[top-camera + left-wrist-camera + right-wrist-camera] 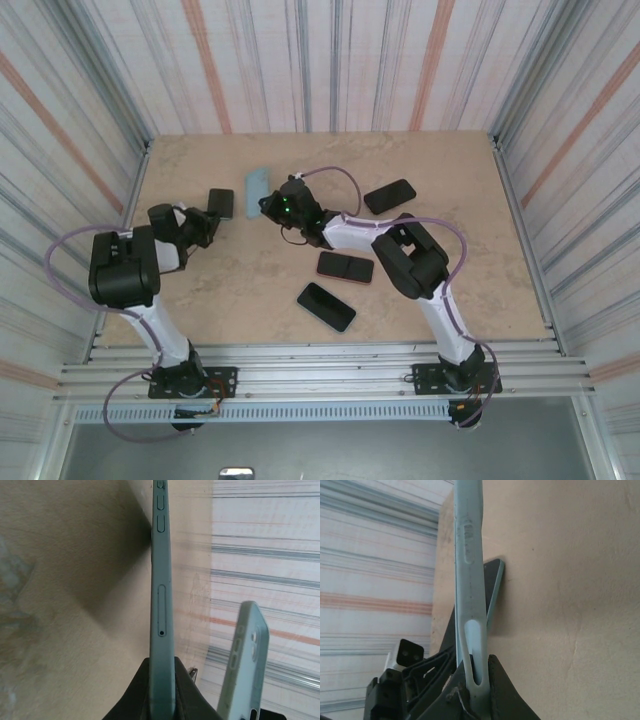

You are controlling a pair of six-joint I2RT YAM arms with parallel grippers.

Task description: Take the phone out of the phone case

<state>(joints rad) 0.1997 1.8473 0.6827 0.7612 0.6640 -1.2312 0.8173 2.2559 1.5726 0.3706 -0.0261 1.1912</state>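
Left claw (162, 692) is clamped on one end of the phone (162, 605), which is held edge-on over the table (450, 250). Right claw (476, 687) is clamped on the empty phone case (469, 580). In the top view the phone case is at 2 o'clock from the phone, not touching it.

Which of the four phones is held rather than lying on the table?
The phone in the left gripper; the other three lie flat on the table.
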